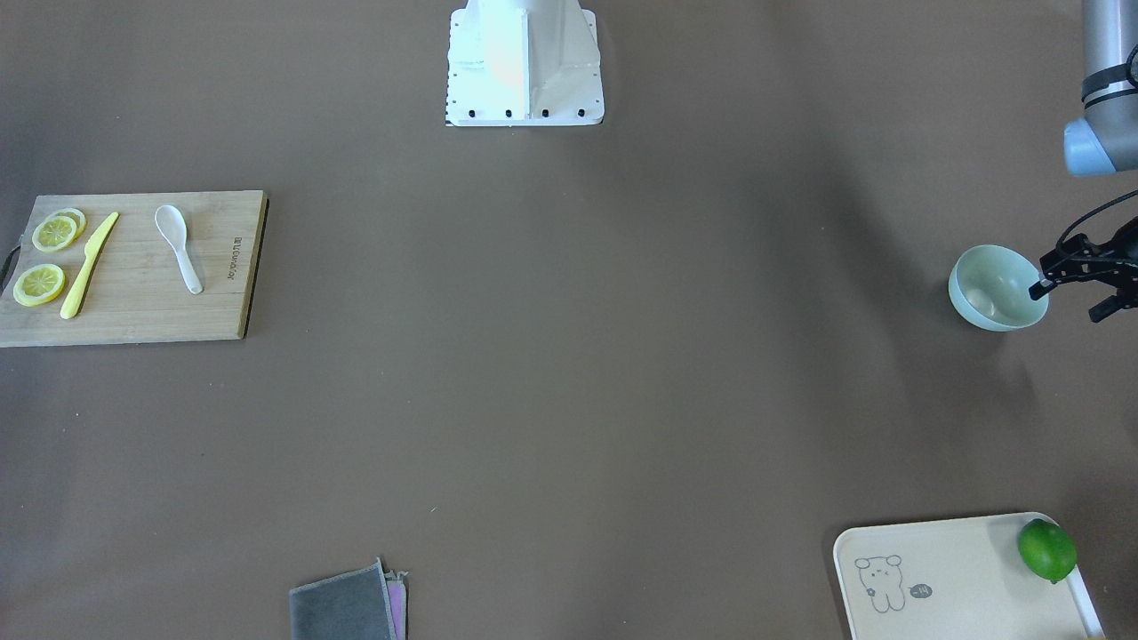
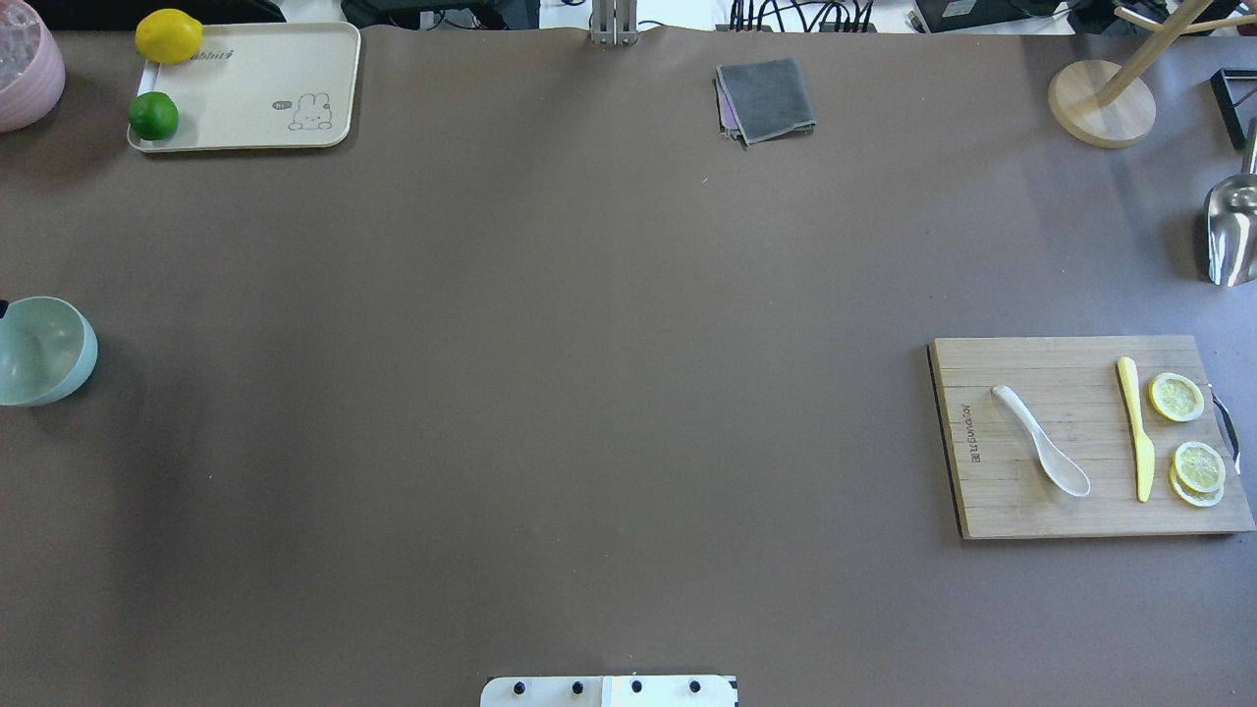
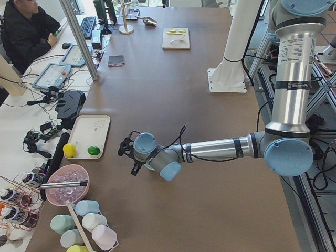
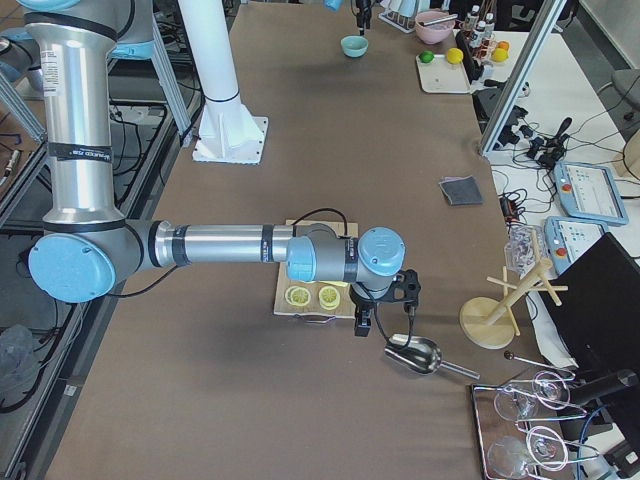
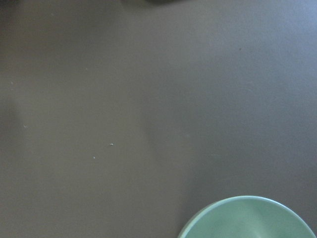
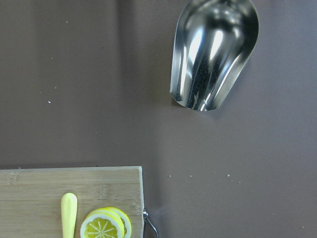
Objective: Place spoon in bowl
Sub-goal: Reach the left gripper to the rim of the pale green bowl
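The white spoon (image 1: pixel 178 244) lies on a wooden cutting board (image 1: pixel 222 302) on the robot's right side, beside a yellow knife (image 1: pixel 87 267); it also shows in the overhead view (image 2: pixel 1041 452). The mint-green bowl (image 1: pixel 997 287) stands upright far away on the robot's left, also in the overhead view (image 2: pixel 39 351) and the left wrist view (image 5: pixel 250 218). My left gripper (image 1: pixel 1067 302) hovers at the bowl's outer side, open and empty, one fingertip over the rim. My right gripper (image 4: pixel 380 315) hangs past the board's outer end near a metal scoop; it is open.
Lemon slices (image 2: pixel 1188 432) lie on the board. A metal scoop (image 6: pixel 213 54) lies beyond it, with a wooden stand (image 2: pixel 1100 103) further off. A cream tray (image 2: pixel 255 88) holds a lime and a lemon. A grey cloth (image 2: pixel 766 98) lies at the far edge.
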Tool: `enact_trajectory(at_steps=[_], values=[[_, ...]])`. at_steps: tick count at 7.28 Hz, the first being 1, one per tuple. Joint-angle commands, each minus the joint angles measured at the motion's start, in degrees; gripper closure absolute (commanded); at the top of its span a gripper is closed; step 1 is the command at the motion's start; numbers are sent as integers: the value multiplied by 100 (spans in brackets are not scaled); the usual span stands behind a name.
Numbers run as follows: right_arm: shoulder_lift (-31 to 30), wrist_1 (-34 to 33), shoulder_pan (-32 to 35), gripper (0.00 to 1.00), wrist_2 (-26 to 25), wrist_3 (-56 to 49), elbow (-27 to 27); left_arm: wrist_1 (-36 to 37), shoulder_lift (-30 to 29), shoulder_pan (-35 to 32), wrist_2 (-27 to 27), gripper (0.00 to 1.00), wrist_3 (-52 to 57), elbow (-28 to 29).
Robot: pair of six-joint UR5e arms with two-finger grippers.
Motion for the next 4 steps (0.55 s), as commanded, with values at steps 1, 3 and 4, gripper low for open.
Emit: enact_trajectory(at_steps=[1, 3, 4], values=[[8, -3, 0, 0, 0, 9, -1, -15, -4, 172, -52, 3, 10, 170], [8, 6, 0, 0, 9, 9, 7, -15, 31, 198, -122, 32, 36, 215], [8, 6, 0, 0, 9, 9, 7, -15, 49, 199, -210, 53, 36, 250]])
